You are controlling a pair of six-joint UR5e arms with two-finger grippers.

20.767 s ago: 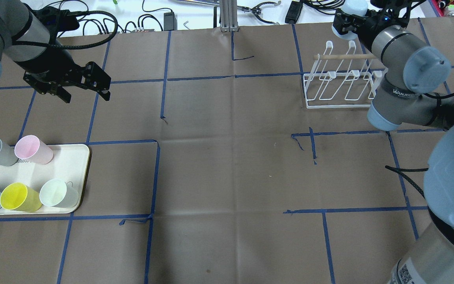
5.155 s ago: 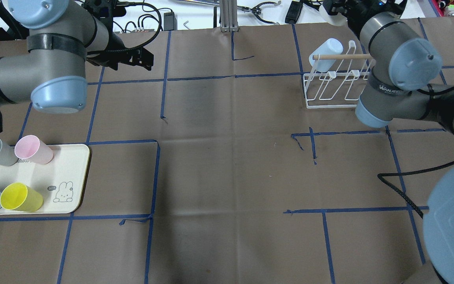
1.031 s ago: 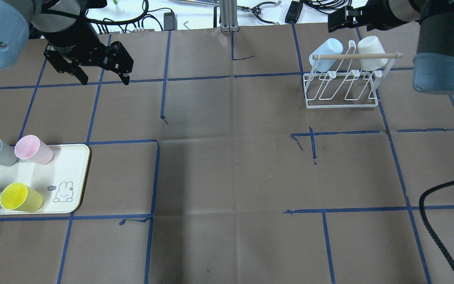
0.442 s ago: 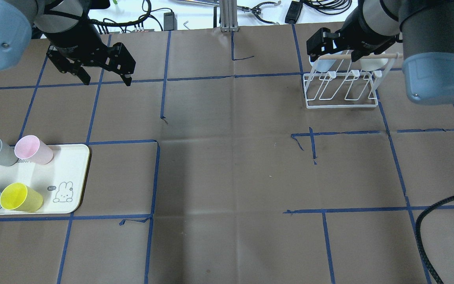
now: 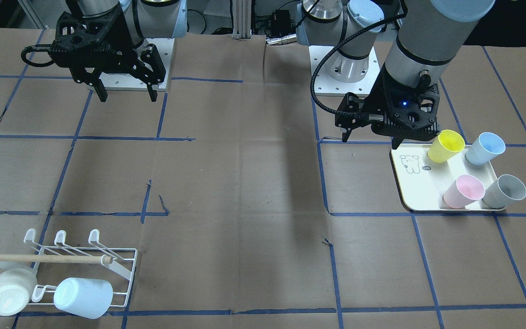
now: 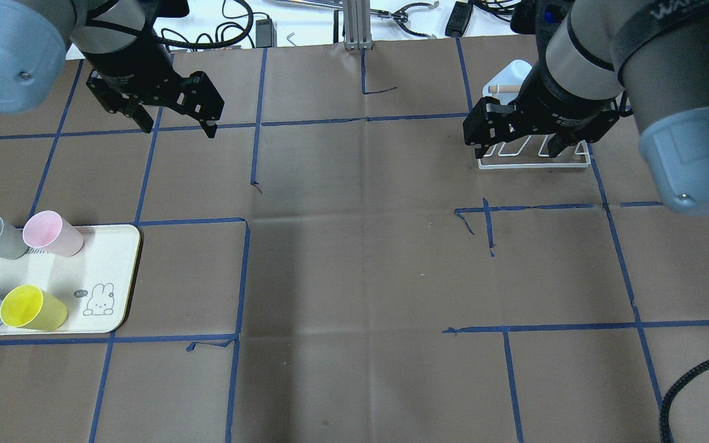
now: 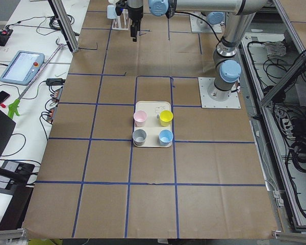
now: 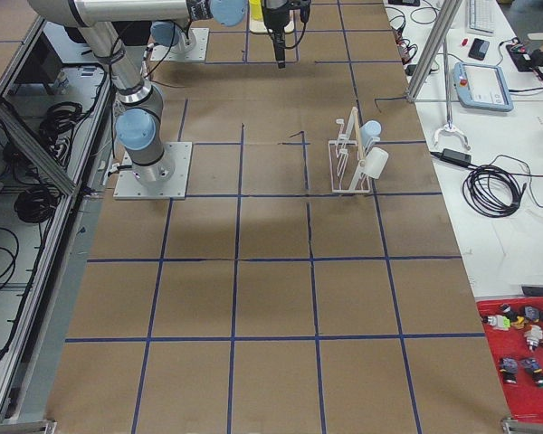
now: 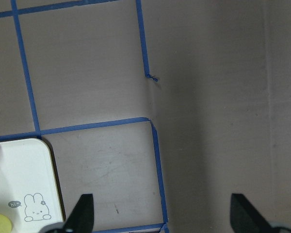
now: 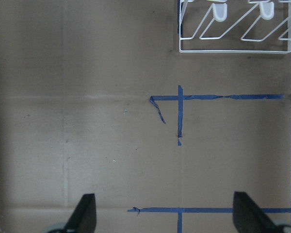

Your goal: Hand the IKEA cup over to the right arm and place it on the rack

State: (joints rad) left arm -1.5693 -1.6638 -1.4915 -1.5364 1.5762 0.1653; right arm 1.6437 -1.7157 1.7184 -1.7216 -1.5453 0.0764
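The right pincer [image 6: 517,146] is spread wide and holds nothing. Its black fingers [image 10: 86,213] hang over the brown paper and touch nothing. It hangs high above the bench [image 5: 244,183], on the robot's side of the rack [image 5: 128,269] and apart from it, though from overhead it covers a large part of the rack. The left pincer [image 6: 177,126] is also spread wide and holds nothing. It hangs above the bench near the tray [image 5: 404,194], by the corner with the small animal drawing.

The cream cup [image 5: 9,290] is on the rack. It sits tipped over a peg in the row nearest the operators' long edge, with its bottom turned outward. Just beside it in the same row is a pale blue cup [image 5: 82,297], tipped the same way. A wooden dowel [image 5: 44,258] lies across the rack above the two cups. The rack stands close to the operators' long edge, in the robot's right half of the bench and well in from the right end.

The tray lies in the left half, about midway between the two long edges. Four cups stand upright on it with their mouths up: a yellow cup [image 5: 445,146], a blue cup [image 5: 484,148], a pink cup [image 5: 463,192] and a grey cup [image 5: 504,191].

Between the tray and the rack is a wide stretch of brown paper crossed by blue tape lines. An aluminium post [image 6: 354,24] rises at the middle of the operators' edge, and beyond that edge cables lie on a white surface.
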